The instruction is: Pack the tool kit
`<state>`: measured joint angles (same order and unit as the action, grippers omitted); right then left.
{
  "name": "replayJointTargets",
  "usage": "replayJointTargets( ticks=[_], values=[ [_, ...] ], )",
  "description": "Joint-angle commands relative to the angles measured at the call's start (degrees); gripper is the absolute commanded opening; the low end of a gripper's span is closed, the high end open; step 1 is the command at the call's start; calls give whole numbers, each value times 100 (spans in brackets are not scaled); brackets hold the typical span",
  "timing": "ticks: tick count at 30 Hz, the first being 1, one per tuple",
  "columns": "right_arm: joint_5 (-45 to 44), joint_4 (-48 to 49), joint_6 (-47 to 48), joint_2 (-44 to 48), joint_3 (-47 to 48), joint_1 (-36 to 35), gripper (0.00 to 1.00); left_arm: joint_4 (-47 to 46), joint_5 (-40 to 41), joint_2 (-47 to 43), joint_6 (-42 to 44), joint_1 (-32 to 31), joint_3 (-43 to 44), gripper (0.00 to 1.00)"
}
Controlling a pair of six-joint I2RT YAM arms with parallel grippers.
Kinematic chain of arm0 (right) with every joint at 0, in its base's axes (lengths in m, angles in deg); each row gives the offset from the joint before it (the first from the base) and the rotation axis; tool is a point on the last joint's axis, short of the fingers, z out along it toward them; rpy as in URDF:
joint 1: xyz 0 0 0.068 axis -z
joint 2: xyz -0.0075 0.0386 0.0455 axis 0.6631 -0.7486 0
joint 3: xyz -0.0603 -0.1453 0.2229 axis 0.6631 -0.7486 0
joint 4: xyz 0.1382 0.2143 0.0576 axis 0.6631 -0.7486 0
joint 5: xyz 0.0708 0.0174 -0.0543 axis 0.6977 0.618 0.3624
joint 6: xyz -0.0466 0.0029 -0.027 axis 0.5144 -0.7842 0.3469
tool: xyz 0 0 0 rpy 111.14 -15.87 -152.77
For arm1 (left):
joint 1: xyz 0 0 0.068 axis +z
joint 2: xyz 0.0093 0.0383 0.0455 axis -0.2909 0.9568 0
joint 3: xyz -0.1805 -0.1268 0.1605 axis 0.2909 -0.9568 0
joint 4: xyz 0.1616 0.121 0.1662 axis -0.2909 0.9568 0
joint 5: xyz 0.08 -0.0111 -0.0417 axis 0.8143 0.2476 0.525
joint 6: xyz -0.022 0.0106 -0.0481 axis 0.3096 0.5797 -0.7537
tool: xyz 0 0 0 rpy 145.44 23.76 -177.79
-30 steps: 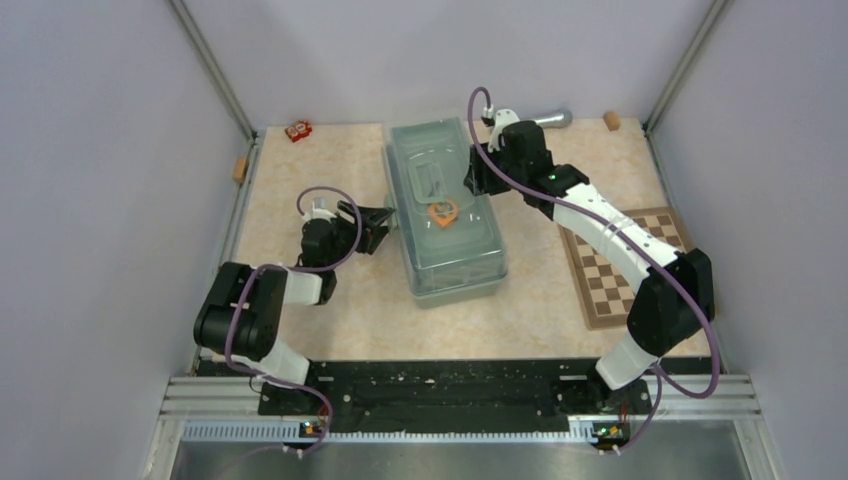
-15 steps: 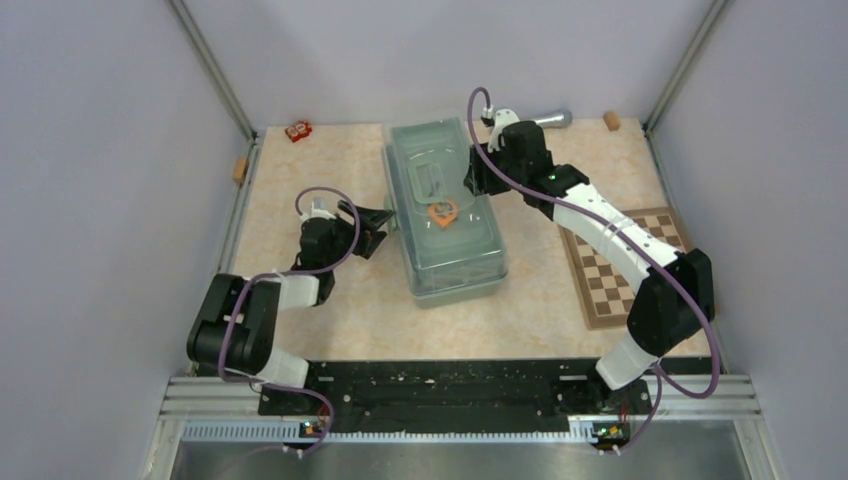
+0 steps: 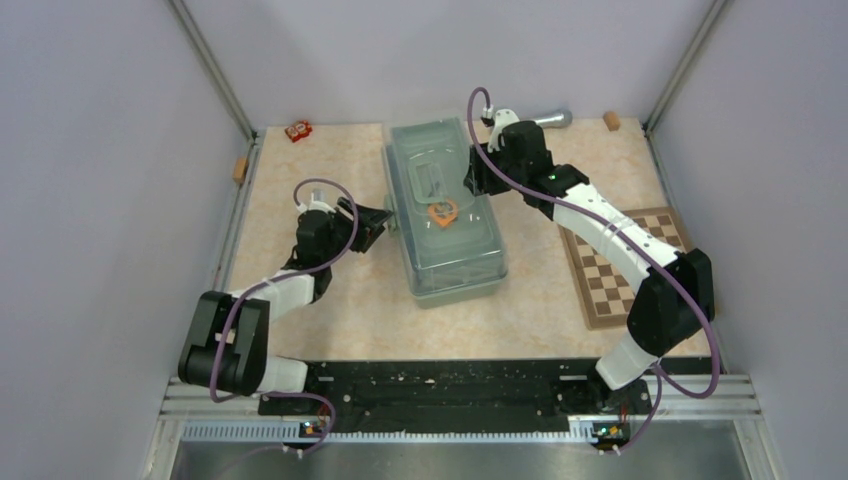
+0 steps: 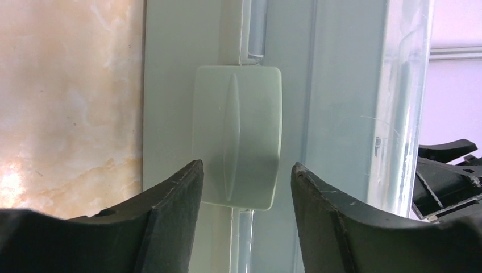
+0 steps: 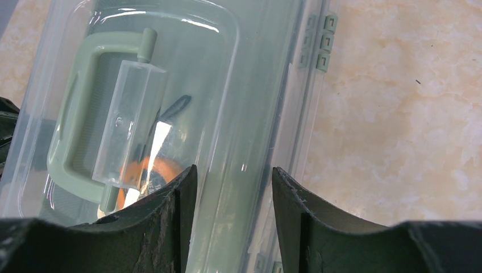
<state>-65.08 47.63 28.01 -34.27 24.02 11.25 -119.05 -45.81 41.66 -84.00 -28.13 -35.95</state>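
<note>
The sage-green toolbox [image 3: 445, 215] lies in the middle of the table with its translucent lid [image 5: 187, 68] down. The lid's green handle [image 5: 74, 125] lies flat. The orange tape measure [image 3: 442, 212] shows through the lid, also in the right wrist view [image 5: 162, 169]. Pliers and screwdrivers are not in view. My left gripper [image 3: 384, 222] is open at the box's left side, its fingertips on either side of the green latch [image 4: 237, 136]. My right gripper [image 3: 470, 180] is open over the lid's right edge [image 5: 284, 114], holding nothing.
A brown-and-cream chessboard [image 3: 622, 265] lies to the right of the box. A grey metal cylinder [image 3: 545, 119] lies at the back, behind my right wrist. A small red object [image 3: 298, 130] and two wooden blocks [image 3: 611, 121] [image 3: 240, 168] sit by the walls.
My left arm's elbow has swung left and down, and its gripper has shifted slightly up along the box's left side. The right arm and the box have not moved.
</note>
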Motion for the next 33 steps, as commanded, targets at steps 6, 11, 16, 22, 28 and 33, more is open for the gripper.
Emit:
replayJointTargets(
  ticks=[6, 11, 16, 22, 28, 33],
  values=[
    [176, -239, 109, 54, -1, -225, 49, 4, 94, 73, 250, -12, 407, 50],
    [193, -244, 107, 61, 3, -226, 49, -11, -22, 405, 187, -18, 449, 49],
    [235, -242, 105, 43, -8, -228, 49, -355, -119, 762, 40, -20, 217, 48],
    [340, -247, 79, -13, -69, -308, 47, -1280, -395, 1279, -361, -29, -1, 48],
    [420, -173, 1, -5, -236, -382, 46, -2102, -569, 1668, -738, -71, -130, 48],
    [286, -174, 54, 56, -164, -382, 46, -2031, -560, 1455, -663, -35, -143, 54]
  ],
)
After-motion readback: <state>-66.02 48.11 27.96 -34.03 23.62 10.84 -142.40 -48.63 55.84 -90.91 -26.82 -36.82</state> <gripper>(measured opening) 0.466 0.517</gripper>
